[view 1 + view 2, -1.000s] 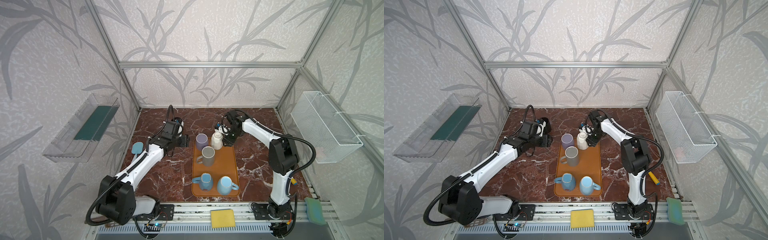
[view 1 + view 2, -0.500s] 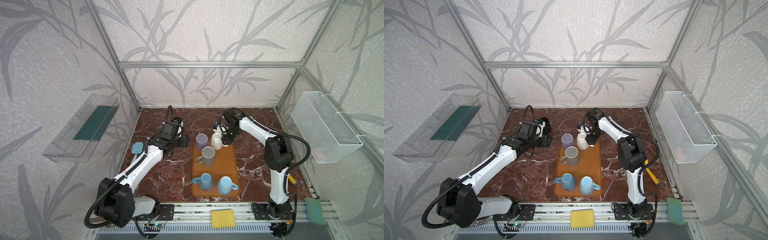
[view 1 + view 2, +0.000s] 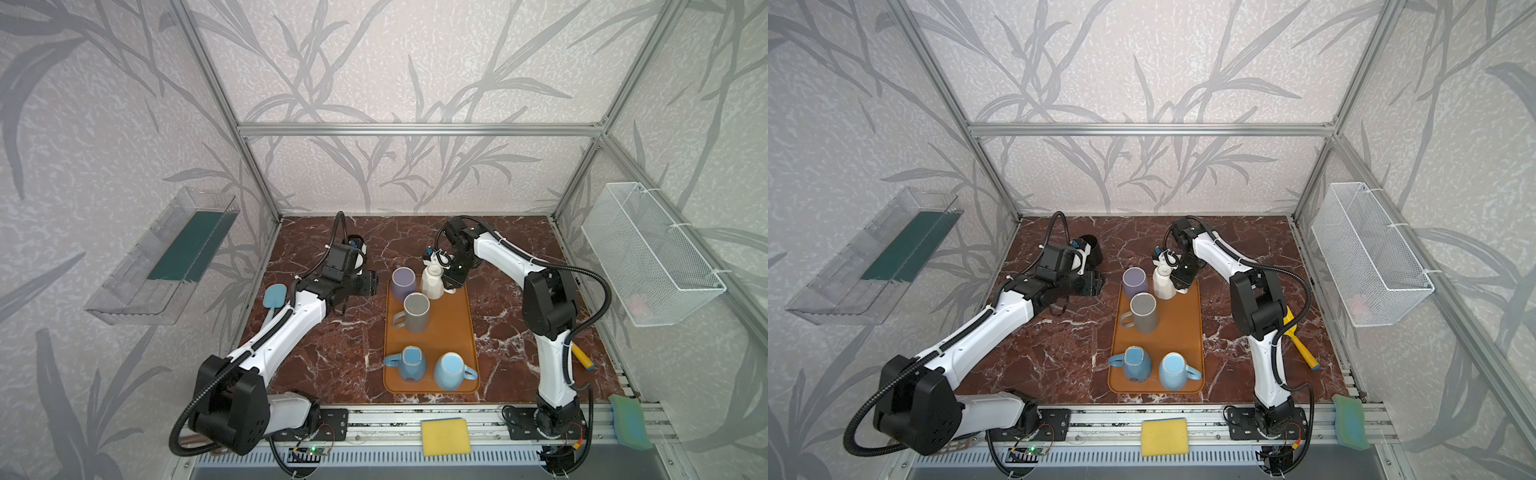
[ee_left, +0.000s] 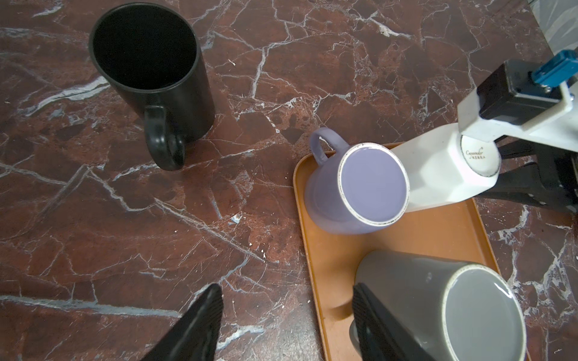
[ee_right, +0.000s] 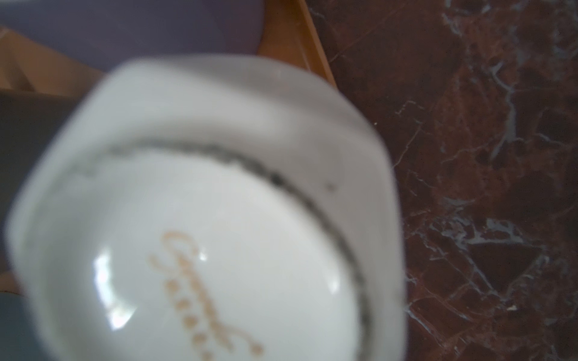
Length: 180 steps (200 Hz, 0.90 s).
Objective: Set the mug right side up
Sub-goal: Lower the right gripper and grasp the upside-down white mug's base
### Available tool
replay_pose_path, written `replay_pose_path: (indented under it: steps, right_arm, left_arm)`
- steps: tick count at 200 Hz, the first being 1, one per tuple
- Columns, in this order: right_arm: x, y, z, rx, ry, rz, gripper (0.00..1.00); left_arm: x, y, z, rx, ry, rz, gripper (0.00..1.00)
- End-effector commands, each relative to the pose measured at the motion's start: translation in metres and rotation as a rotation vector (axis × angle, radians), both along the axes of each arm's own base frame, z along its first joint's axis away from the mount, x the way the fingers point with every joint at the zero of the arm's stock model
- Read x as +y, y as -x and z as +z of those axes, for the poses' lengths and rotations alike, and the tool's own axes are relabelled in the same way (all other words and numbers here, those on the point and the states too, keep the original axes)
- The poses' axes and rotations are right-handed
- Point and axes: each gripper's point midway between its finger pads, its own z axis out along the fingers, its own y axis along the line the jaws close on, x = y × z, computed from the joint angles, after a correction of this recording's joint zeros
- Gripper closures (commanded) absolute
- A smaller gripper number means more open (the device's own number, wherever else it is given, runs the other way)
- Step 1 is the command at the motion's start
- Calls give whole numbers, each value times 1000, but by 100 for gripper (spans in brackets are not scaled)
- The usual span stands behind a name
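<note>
White ceramic mug (image 3: 432,282) stands upside down, base up, at the far right corner of the orange tray (image 3: 449,328), just beside an inverted purple mug (image 3: 404,282). The right gripper (image 3: 449,282) is down at the white mug. Its dark fingers (image 4: 531,184) are close by the wall, but a firm clamp cannot be confirmed. The left gripper (image 4: 286,287) hangs near the tray's left edge, fingers spread, holding nothing.

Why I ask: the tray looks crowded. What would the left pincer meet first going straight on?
Likely the upside-down purple mug on the tray; the left pincer aims there, though the tray's rim might come first.
</note>
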Motion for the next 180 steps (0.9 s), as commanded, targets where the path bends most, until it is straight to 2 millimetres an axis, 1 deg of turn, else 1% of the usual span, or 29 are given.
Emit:
replay_pose_path:
  steps: [1, 19, 113, 180]
  right_arm:
    - [2, 7, -7, 37, 10, 17, 61]
    - [1, 7, -9, 38, 18, 19, 63]
    - [0, 5, -14, 36, 44, 16, 68]
    - [0, 4, -15, 34, 42, 11, 77]
  left_arm:
    - [3, 3, 4, -12, -15, -4, 32]
    - [3, 3, 4, -14, -16, -4, 32]
    - [3, 4, 8, -19, -13, -7, 32]
    - [3, 4, 7, -17, -16, -7, 32]
